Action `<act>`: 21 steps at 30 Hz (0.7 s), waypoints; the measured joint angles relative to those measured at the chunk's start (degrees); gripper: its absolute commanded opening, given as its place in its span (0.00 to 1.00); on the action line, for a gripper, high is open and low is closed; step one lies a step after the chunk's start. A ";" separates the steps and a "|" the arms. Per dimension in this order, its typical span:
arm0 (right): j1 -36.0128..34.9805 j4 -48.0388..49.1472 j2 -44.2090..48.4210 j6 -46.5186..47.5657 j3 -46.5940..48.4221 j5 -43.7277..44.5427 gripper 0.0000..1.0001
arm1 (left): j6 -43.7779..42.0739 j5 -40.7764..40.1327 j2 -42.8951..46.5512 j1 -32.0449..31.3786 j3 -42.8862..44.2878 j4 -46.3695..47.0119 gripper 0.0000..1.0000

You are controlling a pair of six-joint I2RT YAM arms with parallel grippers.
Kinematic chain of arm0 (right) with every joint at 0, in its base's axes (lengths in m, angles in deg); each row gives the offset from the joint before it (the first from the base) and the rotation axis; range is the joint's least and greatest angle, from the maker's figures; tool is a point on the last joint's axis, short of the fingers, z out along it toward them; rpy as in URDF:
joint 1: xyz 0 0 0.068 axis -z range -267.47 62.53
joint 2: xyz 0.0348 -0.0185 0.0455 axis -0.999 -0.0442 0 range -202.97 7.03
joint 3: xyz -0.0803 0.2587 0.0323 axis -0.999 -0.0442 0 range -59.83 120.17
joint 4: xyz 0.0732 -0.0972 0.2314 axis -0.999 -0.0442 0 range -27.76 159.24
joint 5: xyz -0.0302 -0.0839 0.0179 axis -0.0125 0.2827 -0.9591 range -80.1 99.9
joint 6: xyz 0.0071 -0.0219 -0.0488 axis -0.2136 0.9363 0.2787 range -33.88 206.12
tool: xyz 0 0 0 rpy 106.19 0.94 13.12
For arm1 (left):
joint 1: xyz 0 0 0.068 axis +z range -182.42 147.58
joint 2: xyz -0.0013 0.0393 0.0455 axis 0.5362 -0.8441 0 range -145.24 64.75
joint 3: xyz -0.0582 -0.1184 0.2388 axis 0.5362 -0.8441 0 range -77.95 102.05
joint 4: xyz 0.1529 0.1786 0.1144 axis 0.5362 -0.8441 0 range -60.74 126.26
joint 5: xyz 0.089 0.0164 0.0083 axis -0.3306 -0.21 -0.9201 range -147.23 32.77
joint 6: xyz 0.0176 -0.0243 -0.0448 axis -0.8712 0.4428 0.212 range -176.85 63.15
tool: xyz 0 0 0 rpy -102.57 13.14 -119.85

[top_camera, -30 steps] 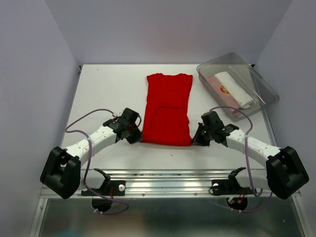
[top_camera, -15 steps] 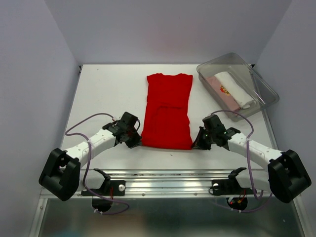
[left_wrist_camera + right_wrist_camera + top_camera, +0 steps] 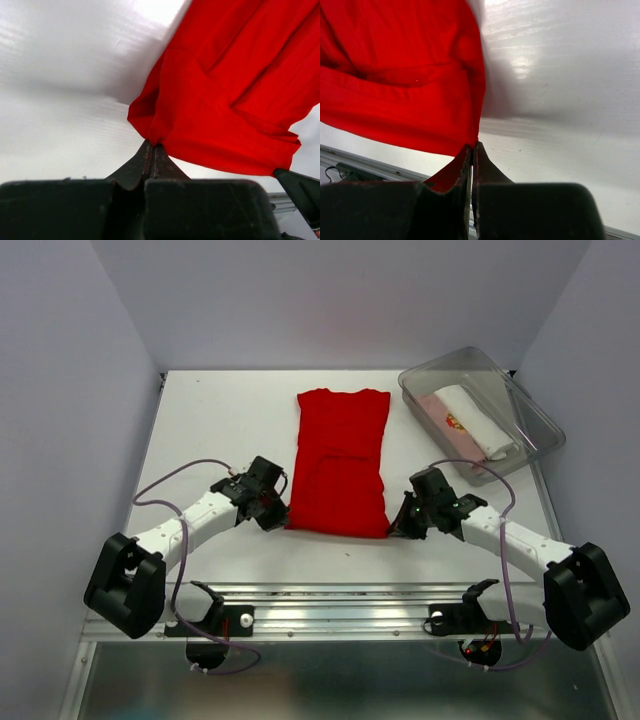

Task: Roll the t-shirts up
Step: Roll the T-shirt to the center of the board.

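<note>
A white worktop is shown, glossy in the wrist views. A red t-shirt is laid on its middle, folded into a long strip running from the far side toward the near edge. The two near corners are raised slightly off the surface. A clear plastic tub is set on the far right corner, close to the shirt.
</note>
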 measured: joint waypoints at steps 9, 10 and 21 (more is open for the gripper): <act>0.00 -2.25 -3.30 0.28 4.72 3.02 0.01 | -0.90 -1.40 -8.07 0.02 7.13 -2.05 0.00; 0.00 -2.34 -3.69 0.39 5.25 3.32 0.01 | -1.11 -1.62 -9.33 0.04 8.20 -2.54 0.00; 0.00 -3.56 -7.56 2.21 11.34 7.76 0.01 | -2.67 -2.67 -15.26 0.44 13.77 -5.07 0.00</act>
